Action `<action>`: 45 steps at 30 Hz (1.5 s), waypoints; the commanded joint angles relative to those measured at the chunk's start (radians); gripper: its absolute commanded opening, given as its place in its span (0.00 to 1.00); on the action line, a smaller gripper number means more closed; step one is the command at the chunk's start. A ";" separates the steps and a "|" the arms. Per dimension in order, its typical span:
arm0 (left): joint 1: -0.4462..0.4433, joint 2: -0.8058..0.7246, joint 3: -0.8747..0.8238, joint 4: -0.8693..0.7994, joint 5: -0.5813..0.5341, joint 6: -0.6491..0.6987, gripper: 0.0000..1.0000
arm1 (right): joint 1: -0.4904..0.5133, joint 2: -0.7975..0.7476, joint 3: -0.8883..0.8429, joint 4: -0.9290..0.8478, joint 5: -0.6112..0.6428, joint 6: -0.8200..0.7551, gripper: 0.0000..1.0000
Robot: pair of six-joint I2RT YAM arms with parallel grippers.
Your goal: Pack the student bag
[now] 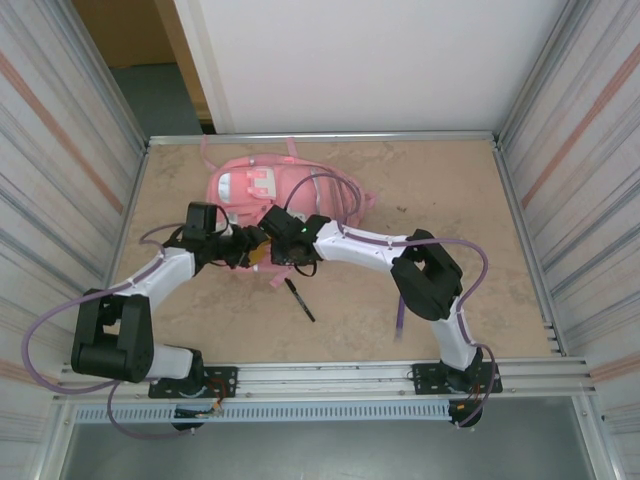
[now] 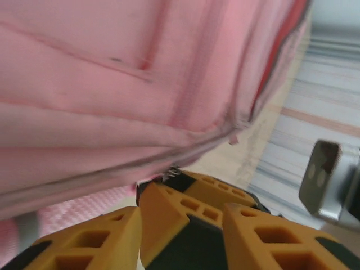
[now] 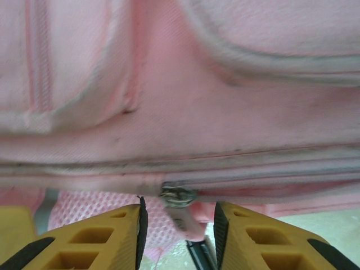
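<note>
Left gripper: jaws spread at the near edge of the student bag; yellow-black piece between them, can't tell what. Right gripper: jaws apart, straddling the zipper pull, not clamped. Both arms angle inward, wrists meeting at the bag. Bag lies flat, far-centre of the table.

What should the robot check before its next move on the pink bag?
1. Zip pull sits between the right hand fingers: ok.
2. Right hand closed on the zip pull: not ok, fingers apart.
3. Left hand holding the bag: cannot tell.
4. Bag open for packing: cannot tell.
5. Pen packed: not ok, it lies on the table beside the bag.
</note>
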State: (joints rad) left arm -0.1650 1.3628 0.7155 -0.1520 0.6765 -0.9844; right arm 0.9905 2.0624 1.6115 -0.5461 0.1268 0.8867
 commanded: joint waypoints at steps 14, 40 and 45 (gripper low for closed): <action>0.008 -0.011 -0.089 0.053 -0.299 -0.085 0.57 | -0.001 0.092 0.075 -0.066 0.062 -0.124 0.25; 0.110 0.070 0.047 -0.050 -0.441 0.099 0.00 | -0.180 -0.120 -0.338 0.412 -0.685 0.274 0.01; 0.137 0.067 0.047 -0.053 -0.483 0.122 0.00 | -0.230 -0.170 -0.420 0.449 -0.685 0.347 0.00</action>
State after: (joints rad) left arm -0.0731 1.4223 0.7395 -0.1978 0.3252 -0.9092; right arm 0.7906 1.9575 1.2427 -0.0669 -0.5159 1.1511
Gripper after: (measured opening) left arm 0.085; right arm 0.074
